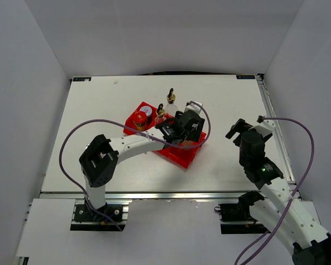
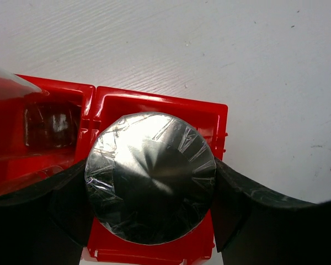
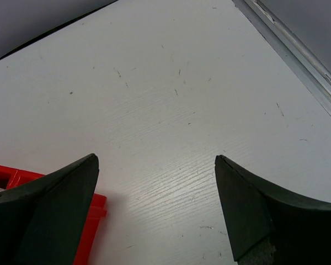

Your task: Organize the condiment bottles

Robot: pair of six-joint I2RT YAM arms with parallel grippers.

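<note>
My left gripper [image 1: 183,130] is shut on a squat silver-capped shaker [image 2: 151,176], its fingers pressing both sides of the round cap. It holds the shaker in or just over an end compartment of the red divided bin [image 2: 209,113]. The bin [image 1: 186,155] sits mid-table. A short red-lidded jar [image 1: 139,118] stands in the bin's far left end. Two tall clear bottles with gold spouts [image 1: 170,98] [image 1: 160,112] stand at the bin's far side. My right gripper [image 1: 238,131] is open and empty over bare table to the right of the bin; it also shows in the right wrist view [image 3: 157,165].
A round white-topped container [image 1: 146,110] sits by the red-lidded jar. A clear object [image 2: 49,124] lies in the neighbouring compartment. The bin's corner [image 3: 94,221] lies by my right gripper's left finger. A metal rail [image 3: 298,61] runs along the table's right edge.
</note>
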